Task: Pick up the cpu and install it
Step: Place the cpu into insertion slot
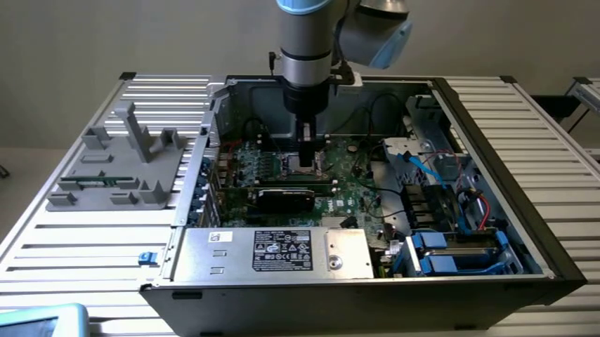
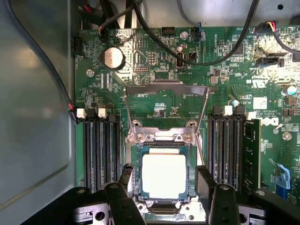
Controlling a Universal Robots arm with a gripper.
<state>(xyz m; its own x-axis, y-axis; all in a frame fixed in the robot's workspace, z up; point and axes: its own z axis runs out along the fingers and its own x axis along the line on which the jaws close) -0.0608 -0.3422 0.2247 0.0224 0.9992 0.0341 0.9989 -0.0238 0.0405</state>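
Note:
The cpu [image 2: 164, 176], a small square chip with a pale silvery top, lies flat inside the black socket frame [image 2: 135, 173] on the green motherboard [image 2: 154, 70]. My gripper [image 2: 165, 179] hangs straight down over it, and its black fingers [image 2: 126, 177] stand on either side of the chip with a small gap to each edge. The jaws are open and hold nothing. The socket's metal load plate [image 2: 166, 89] is tilted up behind the chip. In the exterior view the gripper [image 1: 307, 158] reaches down into the open computer case, over the board's middle.
Memory slots [image 2: 101, 150] flank the socket, and one slot holds a module [image 2: 251, 150]. Black cables [image 2: 211, 56] cross above the board. A silver labelled power supply [image 1: 272, 250] sits at the case front. Drive bays with blue cables [image 1: 440, 210] lie on the exterior view's right. A grey fixture [image 1: 122, 165] stands outside on its left.

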